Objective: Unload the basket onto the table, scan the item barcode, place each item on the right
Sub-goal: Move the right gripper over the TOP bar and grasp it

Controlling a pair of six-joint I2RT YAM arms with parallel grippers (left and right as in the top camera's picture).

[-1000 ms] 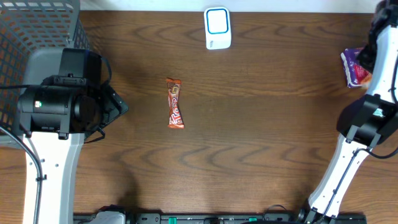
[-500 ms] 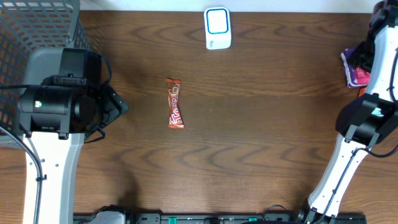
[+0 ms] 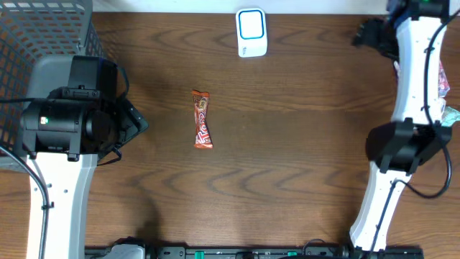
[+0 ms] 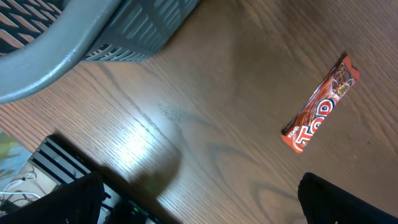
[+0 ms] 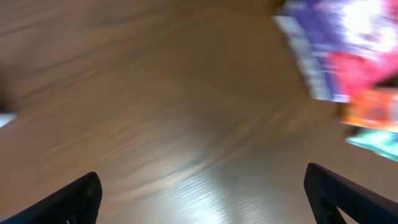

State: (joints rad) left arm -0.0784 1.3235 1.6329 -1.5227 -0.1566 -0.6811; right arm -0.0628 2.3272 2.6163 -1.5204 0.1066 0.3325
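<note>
The item, an orange-red candy bar [image 3: 203, 119], lies flat in the middle of the table; the left wrist view has it at the upper right [image 4: 320, 104]. A white scanner [image 3: 251, 32] with a blue-rimmed window stands at the back edge. My left gripper [image 3: 140, 124] hovers left of the bar, open and empty [image 4: 202, 208]. My right gripper [image 3: 361, 36] is at the back right, to the right of the scanner, open with only bare wood between its fingers [image 5: 205, 199]. No barcode shows.
A grey mesh basket [image 3: 43, 36] fills the back left corner, beside the left arm. Several packets [image 3: 442, 79] lie at the right edge, partly behind the right arm; the blurred right wrist view shows a purple packet [image 5: 336, 43] among them.
The right gripper has opened and swung from the right edge toward the back and left, away from the purple packet. The left arm and candy bar have not moved.
</note>
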